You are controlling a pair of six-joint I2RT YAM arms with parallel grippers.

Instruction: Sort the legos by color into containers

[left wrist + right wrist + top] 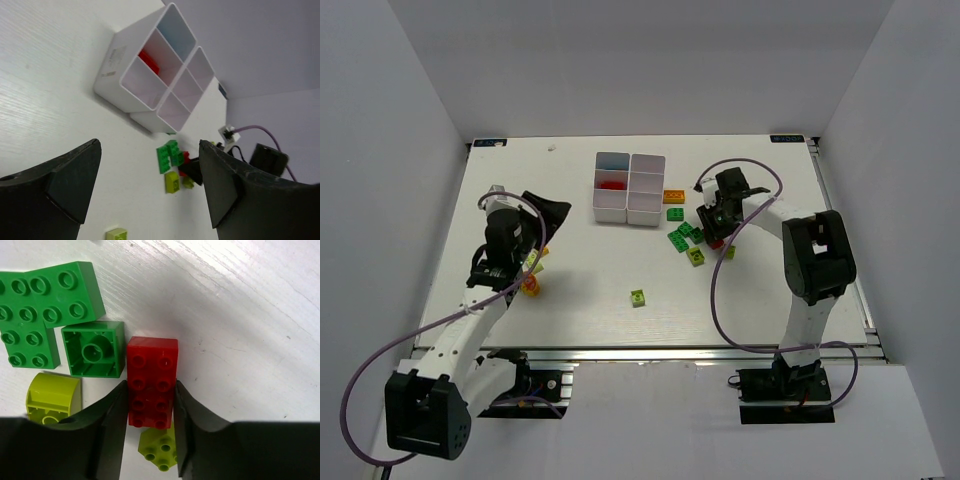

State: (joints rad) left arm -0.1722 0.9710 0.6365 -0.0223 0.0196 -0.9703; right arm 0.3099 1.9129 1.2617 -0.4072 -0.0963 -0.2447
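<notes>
My right tool [150, 407] clamps a red 2x4 studded plastic brick [152, 362] on the counter [590, 290], 4 o'clock of the white 6-compartment tray [625, 213]; left tool [150, 185] gapes released.

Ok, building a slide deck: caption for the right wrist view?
Right gripper with jaws closed on a red brick, beside green bricks and lime bricks.

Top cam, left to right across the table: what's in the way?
left gripper, open → white tray → orange brick → right gripper, closed on the red brick. Left out for overlap: the green bricks and the lone lime brick.
</notes>
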